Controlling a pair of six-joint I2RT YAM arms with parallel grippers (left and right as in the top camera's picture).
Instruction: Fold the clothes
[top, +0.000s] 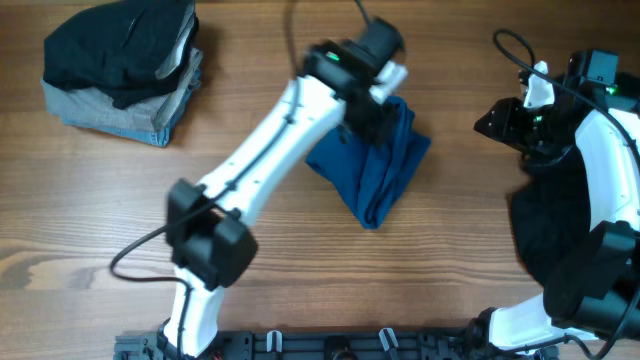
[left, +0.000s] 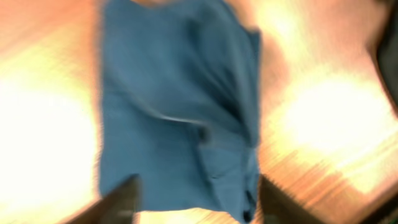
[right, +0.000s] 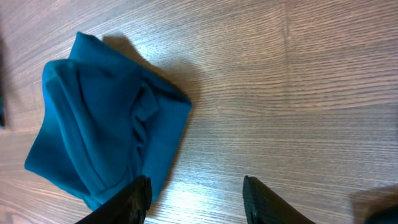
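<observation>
The deep-blue shirt lies folded into a small bundle on the wooden table, right of centre. My left gripper hovers over its far end. In the blurred left wrist view the shirt fills the middle and my left gripper stands open, one finger on each side of the shirt's near edge, gripping nothing. My right gripper is off to the right of the shirt. It is open over bare wood, with the shirt to its left. A loose black garment lies under the right arm.
A stack of folded black and pale denim-grey pieces sits at the far left corner. The left arm crosses the table diagonally from the front edge. A cable trails beside its base.
</observation>
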